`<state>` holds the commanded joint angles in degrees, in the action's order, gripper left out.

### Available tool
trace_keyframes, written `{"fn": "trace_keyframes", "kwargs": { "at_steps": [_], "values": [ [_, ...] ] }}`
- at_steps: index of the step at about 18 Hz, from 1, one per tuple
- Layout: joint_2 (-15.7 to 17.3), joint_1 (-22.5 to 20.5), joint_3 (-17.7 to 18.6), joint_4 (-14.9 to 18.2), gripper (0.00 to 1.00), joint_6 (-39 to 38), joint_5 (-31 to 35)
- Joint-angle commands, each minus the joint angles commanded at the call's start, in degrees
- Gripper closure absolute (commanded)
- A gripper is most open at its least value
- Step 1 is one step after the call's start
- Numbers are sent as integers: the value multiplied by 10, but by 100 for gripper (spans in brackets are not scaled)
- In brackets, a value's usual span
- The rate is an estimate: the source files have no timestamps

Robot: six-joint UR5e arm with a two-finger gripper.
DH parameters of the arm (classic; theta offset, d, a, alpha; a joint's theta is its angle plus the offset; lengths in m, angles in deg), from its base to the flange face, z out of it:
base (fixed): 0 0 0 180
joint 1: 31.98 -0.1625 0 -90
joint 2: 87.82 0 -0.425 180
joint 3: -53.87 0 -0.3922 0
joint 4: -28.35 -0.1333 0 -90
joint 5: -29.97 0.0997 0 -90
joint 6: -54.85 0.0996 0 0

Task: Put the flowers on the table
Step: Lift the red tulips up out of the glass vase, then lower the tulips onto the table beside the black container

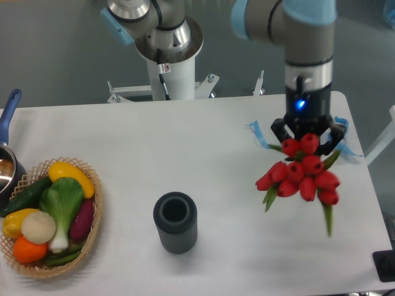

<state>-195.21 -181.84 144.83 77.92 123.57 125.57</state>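
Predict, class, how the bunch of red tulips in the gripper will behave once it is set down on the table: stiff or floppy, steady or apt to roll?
The flowers probably flop a little: heads and leaves splay out below the gripper. Laid on the white table, the bunch would likely settle on its side rather than stand. It looks light.

Silver-grey arm with pale-blue joint caps, black gripper, glowing blue light.

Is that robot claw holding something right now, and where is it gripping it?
Yes: the gripper holds the flowers, apparently near the top of the bunch; the exact grip spot is hidden.
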Motion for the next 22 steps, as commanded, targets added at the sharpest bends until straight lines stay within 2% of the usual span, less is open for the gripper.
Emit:
{"fn": "trace_keyframes", "kwargs": {
  "at_steps": [5,12,17,19,22],
  "values": [
    [-65,38,4,-2,72,2,104],
    [-139,51,-14,-6,72,-1,106],
    [-158,50,-19,-7,72,0,104],
    [-163,51,-24,-8,61,0,103],
    [-169,50,-31,-8,51,1,103]
  ]
}}
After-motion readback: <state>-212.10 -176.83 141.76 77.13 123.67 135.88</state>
